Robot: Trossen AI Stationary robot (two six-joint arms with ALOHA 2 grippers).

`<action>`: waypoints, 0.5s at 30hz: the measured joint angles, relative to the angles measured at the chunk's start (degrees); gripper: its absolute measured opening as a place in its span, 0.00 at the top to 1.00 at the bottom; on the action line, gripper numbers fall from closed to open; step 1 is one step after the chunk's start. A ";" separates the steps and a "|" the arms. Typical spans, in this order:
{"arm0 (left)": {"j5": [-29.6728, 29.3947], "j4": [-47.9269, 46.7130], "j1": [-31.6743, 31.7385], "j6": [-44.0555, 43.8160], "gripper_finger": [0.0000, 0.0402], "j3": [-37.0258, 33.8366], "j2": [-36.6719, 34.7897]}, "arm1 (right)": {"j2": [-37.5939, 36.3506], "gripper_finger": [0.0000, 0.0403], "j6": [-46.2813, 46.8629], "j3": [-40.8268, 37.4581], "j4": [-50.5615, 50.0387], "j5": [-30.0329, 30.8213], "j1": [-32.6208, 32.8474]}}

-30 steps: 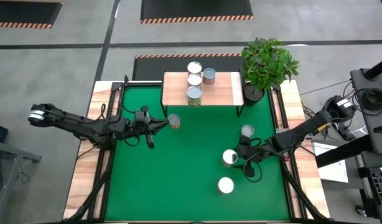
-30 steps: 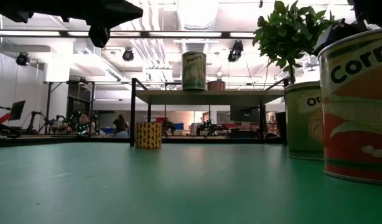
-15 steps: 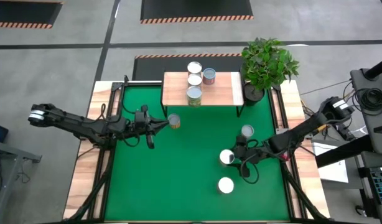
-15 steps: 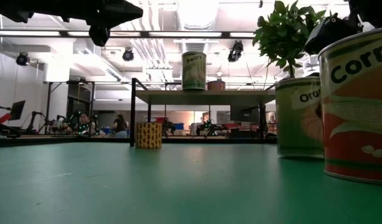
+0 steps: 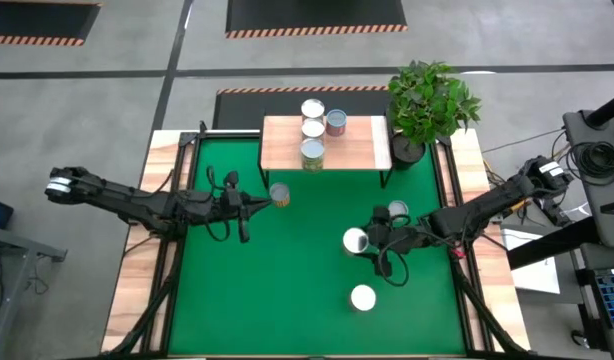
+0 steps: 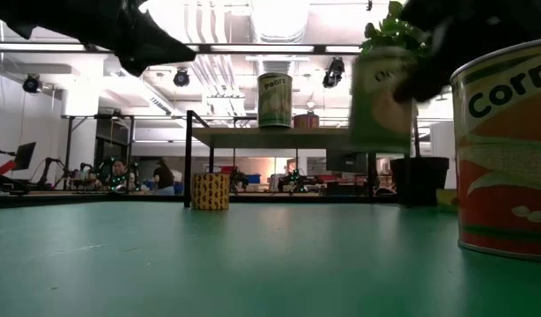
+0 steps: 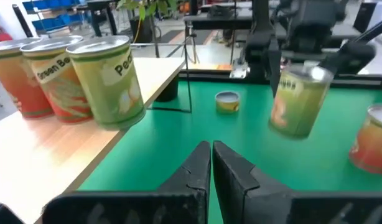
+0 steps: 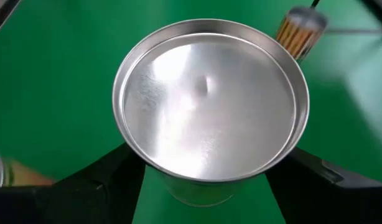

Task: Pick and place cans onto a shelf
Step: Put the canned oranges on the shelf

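The can (image 5: 355, 240) is now riding clear of the table, right of centre, pinched in your right end effector (image 5: 370, 240), having just lifted off; carrying to the shelf (image 5: 357, 150) comes next. Your left end effector (image 5: 255, 205), pressed together, is waiting nearby.

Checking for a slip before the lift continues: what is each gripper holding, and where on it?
The right gripper clamps a green-labelled can by its side wall, just under the rim, lifted off the table. The left gripper is shut on nothing.
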 joint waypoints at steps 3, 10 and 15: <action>-0.06 -1.07 0.02 2.09 1.00 0.00 -0.03 | 0.04 0.31 -1.98 3.70 -2.57 -0.29 -1.63; -6.17 -4.34 0.02 13.08 1.00 0.00 -0.40 | 3.79 0.31 -7.13 14.27 -11.77 -0.31 -3.79; -13.46 -4.27 0.02 22.59 1.00 0.00 -2.20 | 9.20 0.30 -9.72 24.17 -18.94 -0.31 -4.73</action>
